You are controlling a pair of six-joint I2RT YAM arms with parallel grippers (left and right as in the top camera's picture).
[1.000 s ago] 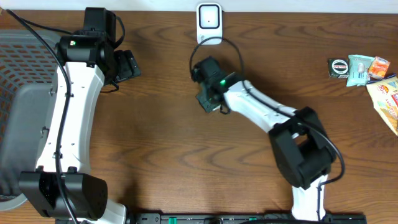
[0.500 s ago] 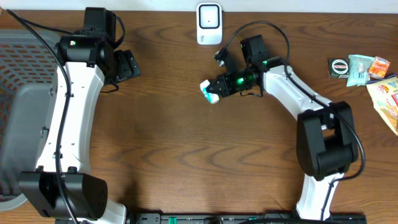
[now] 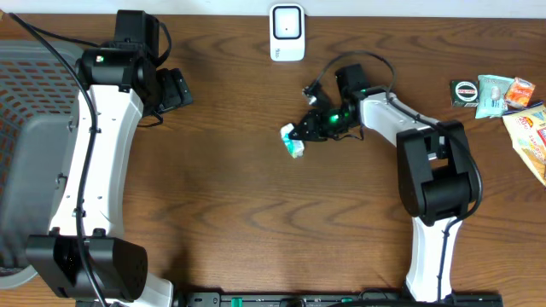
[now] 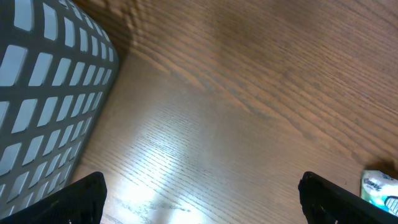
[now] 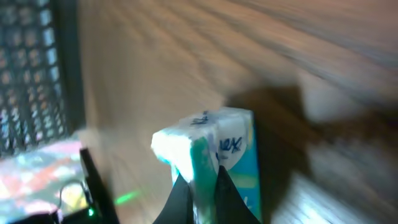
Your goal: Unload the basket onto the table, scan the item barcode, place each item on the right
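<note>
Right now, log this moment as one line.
task: scan barcode | right tool: shut on tissue pack | left tool: open, empty, near basket | scanner: apart from tissue pack

And the right gripper (image 3: 298, 134) pinches a small white-and-teal packet (image 3: 295, 147) low over the wooden table (image 3: 230, 205), near the white scanner (image 3: 287, 32). Meanwhile the left gripper (image 3: 177, 89) sits well apart, jaws apparently spread.

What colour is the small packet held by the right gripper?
The packet is white and turquoise with dark lettering, clearest in the right wrist view.
</note>
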